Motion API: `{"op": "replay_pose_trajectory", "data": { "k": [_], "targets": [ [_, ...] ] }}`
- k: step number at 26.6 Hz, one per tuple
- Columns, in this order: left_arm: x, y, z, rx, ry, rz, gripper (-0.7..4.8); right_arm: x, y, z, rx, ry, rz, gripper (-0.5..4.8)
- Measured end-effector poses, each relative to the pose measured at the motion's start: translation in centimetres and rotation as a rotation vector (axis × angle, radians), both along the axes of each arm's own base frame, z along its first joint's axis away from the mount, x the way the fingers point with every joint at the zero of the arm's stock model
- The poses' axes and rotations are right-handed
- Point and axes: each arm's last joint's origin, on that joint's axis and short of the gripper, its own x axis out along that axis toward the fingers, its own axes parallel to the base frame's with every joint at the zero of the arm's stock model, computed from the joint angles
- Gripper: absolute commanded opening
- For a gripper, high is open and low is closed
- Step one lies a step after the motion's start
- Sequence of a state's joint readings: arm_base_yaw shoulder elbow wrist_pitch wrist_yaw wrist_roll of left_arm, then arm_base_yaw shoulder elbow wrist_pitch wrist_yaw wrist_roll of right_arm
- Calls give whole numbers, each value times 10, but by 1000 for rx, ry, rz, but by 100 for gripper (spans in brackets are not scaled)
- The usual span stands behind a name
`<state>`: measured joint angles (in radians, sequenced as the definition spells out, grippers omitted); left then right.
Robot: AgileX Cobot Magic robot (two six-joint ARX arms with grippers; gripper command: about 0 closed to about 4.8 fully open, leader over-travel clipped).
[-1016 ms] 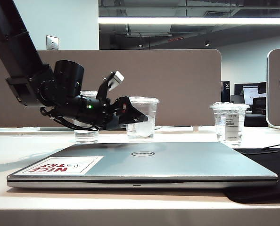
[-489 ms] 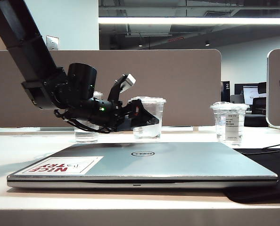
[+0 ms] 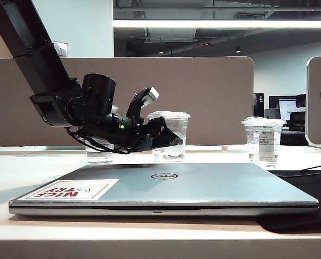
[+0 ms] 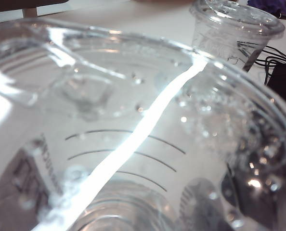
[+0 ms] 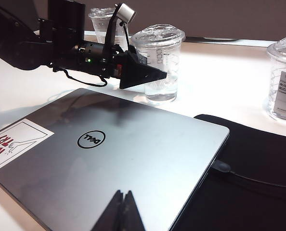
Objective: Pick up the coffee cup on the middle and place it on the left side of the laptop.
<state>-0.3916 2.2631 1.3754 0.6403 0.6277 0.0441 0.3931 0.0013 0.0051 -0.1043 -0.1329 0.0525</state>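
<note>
The coffee cup [image 3: 175, 125], clear with a flat lid and printed boxes, stands on the table behind the laptop [image 3: 204, 183], near the middle. My left gripper [image 3: 172, 139] reaches in from the left, level, with a finger on each side of the cup's lower half. The near finger [image 5: 150, 74] lies across the cup [image 5: 163, 57] and the far one is hidden. The cup wall [image 4: 133, 120] fills the left wrist view, so contact is unclear. My right gripper [image 5: 124, 193] is shut and empty above the lid of the laptop [image 5: 143, 144].
A taller ringed cup [image 3: 99, 154] stands behind the left arm. A labelled cup [image 3: 263, 140] stands at the right. A black mat [image 5: 258, 159] with a cable [image 5: 258, 180] lies beside the laptop's right edge. A partition [image 3: 214, 91] backs the table.
My left arm has pushed right and slightly down toward the coffee cup. The cup has slid a little to the right on the table. The right gripper has kept still.
</note>
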Motion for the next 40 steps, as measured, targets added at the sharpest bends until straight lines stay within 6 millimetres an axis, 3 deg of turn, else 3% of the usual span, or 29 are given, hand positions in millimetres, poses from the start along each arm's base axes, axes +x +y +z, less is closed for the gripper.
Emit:
{"op": "replay_pose_trajectory", "data": {
  "k": [11, 16, 20, 31, 40],
  "targets": [
    [-2, -1, 5, -30, -16, -85, 358, 0, 0, 0, 0, 0, 0, -5],
    [-5, 7, 40, -62, -83, -112, 371, 0, 0, 0, 0, 0, 0, -5],
    [-13, 22, 56, -65, -100, -73, 371, 0, 0, 0, 0, 0, 0, -5],
    [-72, 77, 63, -43, -108, 58, 371, 0, 0, 0, 0, 0, 0, -5],
    [-137, 149, 62, -55, -131, 335, 371, 0, 0, 0, 0, 0, 0, -5]
  ]
}}
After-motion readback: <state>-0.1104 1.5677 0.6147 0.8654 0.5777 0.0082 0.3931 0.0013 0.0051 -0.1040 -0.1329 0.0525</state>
